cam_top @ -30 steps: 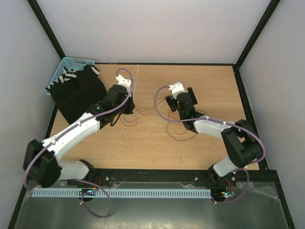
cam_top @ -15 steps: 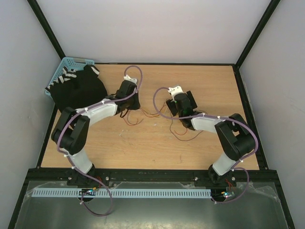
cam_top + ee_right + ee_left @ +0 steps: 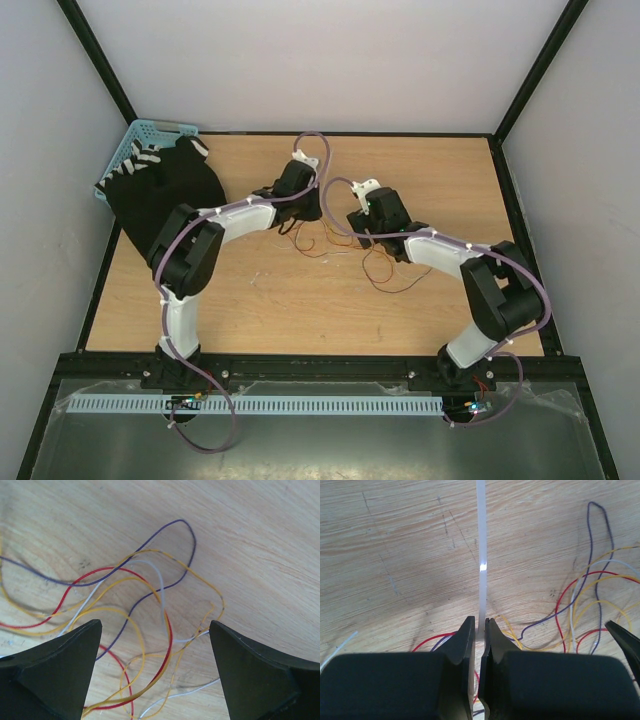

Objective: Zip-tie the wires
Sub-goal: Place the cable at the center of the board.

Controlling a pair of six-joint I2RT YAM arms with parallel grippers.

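A loose tangle of thin red, yellow, purple and white wires [image 3: 345, 250] lies on the wooden table between the two arms. My left gripper [image 3: 480, 626] is shut on a white zip tie [image 3: 481, 555], whose strip runs straight away from the jaws over the wood; red and purple wires [image 3: 580, 600] lie just to its right. In the top view the left gripper [image 3: 300, 215] is at the wires' left end. My right gripper [image 3: 156, 630] is open and empty, hovering right above the wire loops [image 3: 150, 610]; it shows in the top view [image 3: 358, 228].
A black cloth [image 3: 165, 195] covers the table's far left corner, over a blue basket [image 3: 135, 140]. Black frame posts run along the table edges. A white slotted cable duct [image 3: 300, 405] lies on the metal shelf in front of the arm bases.
My left arm has swung right, toward the table's middle, bringing its gripper up to the wires. My right gripper has come down slightly, toward the same wires.
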